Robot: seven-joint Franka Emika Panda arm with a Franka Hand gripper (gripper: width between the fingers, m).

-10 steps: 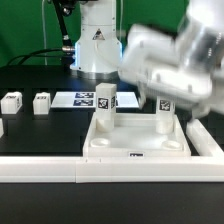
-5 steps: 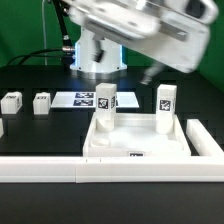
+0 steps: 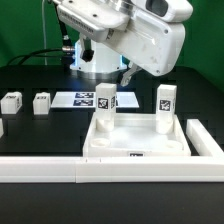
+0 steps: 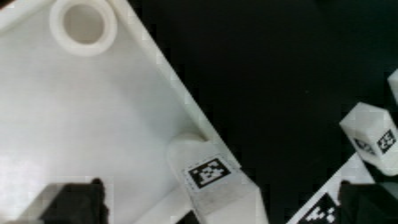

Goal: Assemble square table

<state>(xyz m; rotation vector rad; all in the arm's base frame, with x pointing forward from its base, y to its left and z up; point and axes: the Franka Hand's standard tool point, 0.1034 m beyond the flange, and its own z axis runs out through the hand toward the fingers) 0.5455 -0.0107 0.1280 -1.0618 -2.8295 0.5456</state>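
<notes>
White table top (image 3: 130, 136) lies flat, tagged legs (image 3: 104, 100) upright in its two far corners. Two loose legs (image 3: 12, 101) lie at the exterior view's far left.

No legible text, numbers or brands anywhere. Only black-white tag patterns: on the leg blocks (image 3: 104, 100), the square top's (image 3: 115, 150) near wall, and the marker board (image 3: 70, 99) further back.

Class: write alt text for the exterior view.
A white plastic square tray-like table top sits on a black table, two white tagged legs upright at its far corners. Two more leg blocks lie at the exterior view's left.
</notes>
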